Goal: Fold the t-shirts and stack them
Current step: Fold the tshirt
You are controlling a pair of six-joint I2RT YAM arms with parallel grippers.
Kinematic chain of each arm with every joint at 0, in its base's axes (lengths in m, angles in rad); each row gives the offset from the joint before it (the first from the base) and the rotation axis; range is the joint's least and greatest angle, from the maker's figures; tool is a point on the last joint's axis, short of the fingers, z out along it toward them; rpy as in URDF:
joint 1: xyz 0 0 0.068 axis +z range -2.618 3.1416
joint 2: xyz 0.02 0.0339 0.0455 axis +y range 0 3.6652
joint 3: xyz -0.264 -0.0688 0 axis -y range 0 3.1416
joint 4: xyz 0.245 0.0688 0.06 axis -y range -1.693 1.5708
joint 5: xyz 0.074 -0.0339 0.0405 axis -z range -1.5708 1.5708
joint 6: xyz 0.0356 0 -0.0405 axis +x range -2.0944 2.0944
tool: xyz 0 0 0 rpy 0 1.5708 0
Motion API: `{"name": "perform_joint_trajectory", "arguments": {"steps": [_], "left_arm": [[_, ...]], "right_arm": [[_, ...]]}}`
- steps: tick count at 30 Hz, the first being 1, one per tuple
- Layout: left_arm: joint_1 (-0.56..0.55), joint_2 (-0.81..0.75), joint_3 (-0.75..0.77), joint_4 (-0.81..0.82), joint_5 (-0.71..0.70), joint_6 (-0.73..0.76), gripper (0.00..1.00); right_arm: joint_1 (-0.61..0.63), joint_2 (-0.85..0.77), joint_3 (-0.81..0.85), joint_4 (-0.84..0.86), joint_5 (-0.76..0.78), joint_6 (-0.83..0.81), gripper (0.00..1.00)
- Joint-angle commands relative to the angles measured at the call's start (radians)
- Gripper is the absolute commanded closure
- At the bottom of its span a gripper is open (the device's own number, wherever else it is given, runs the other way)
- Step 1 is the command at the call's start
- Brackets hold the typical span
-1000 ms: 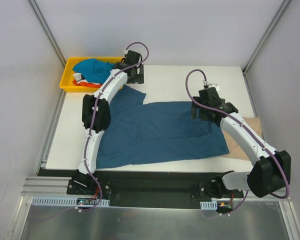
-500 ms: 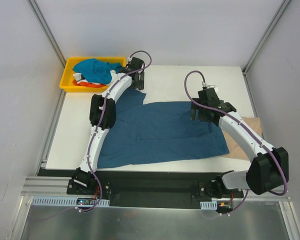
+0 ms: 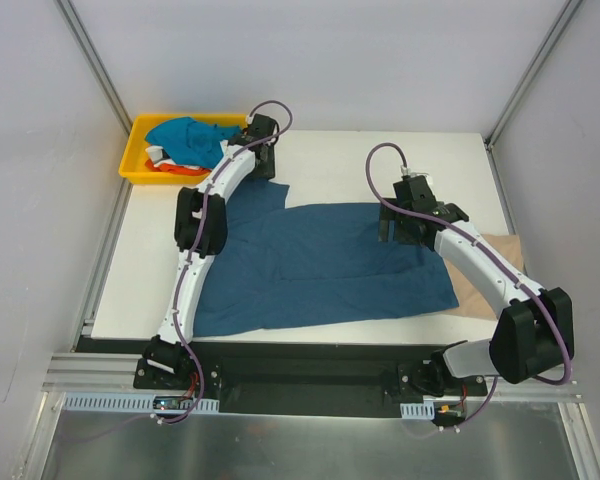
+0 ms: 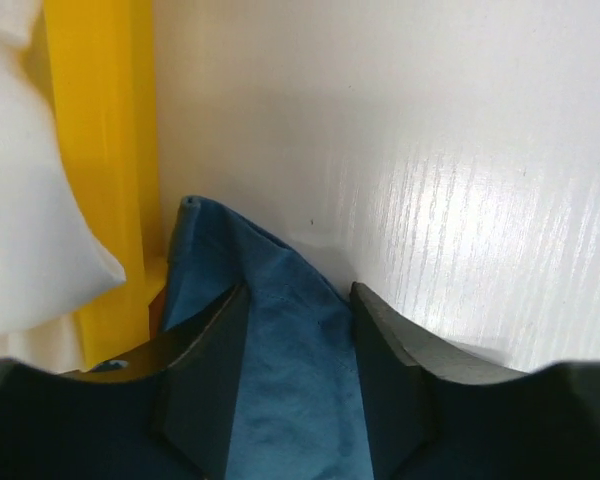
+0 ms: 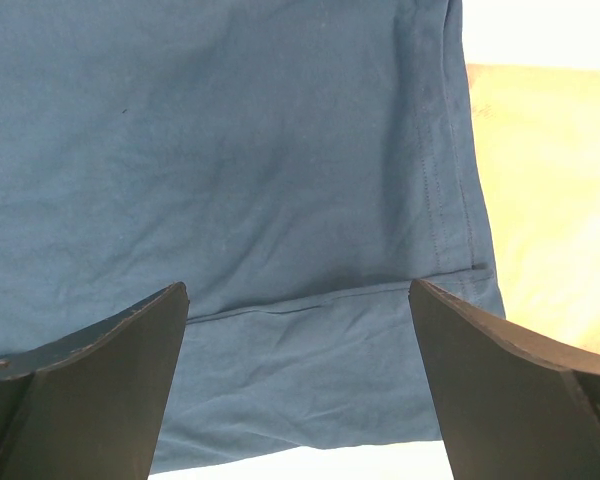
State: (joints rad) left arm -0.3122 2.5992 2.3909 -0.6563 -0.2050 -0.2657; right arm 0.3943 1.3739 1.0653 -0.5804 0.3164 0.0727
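Left wrist view. Finds the left gripper (image 4: 295, 295) half narrowed around a sleeve corner of the dark teal shirt (image 4: 290, 390), just beside the yellow tray (image 4: 95, 150); cannot tell whether pinched firmly. Risks slipping off so thin a bite, or snagging the tray wall. Finds the shirt otherwise spread flat across the table (image 3: 380, 160). Finds the right gripper (image 5: 300, 290) spread wide above the hem, holding nothing; risks a lopsided fold. Cannot make out most of the tan shirt (image 5: 550, 200), largely covered.
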Motion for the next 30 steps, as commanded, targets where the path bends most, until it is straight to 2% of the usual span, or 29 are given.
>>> {"name": "perform_joint_trajectory", "arguments": {"steps": [1, 6, 7, 10, 14, 22, 30], "left_arm": [[0.007, -0.025, -0.056, -0.022, 0.027, -0.013, 0.61], [0.007, -0.051, -0.081, -0.022, 0.038, -0.018, 0.76], [0.007, -0.057, -0.082, -0.022, 0.038, -0.015, 0.85], [0.007, -0.080, -0.079, -0.022, 0.026, -0.020, 1.00], [0.005, -0.123, -0.094, -0.022, 0.024, -0.024, 1.00], [-0.001, -0.231, -0.151, -0.022, -0.007, -0.075, 1.00], [-0.018, -0.287, -0.191, -0.022, -0.046, -0.072, 1.00]], "right_arm": [[-0.009, 0.004, 0.010, 0.011, 0.006, -0.013, 0.03], [-0.026, 0.014, 0.022, 0.008, 0.053, 0.007, 0.03], [-0.050, 0.017, 0.034, 0.004, 0.064, 0.047, 0.03], [-0.128, 0.057, 0.096, 0.002, 0.011, 0.073, 0.03], [-0.175, 0.163, 0.224, 0.004, -0.013, 0.033, 0.03], [-0.259, 0.526, 0.525, -0.047, -0.062, 0.029, 0.01], [-0.296, 0.772, 0.780, -0.075, -0.054, -0.014, 0.11]]}}
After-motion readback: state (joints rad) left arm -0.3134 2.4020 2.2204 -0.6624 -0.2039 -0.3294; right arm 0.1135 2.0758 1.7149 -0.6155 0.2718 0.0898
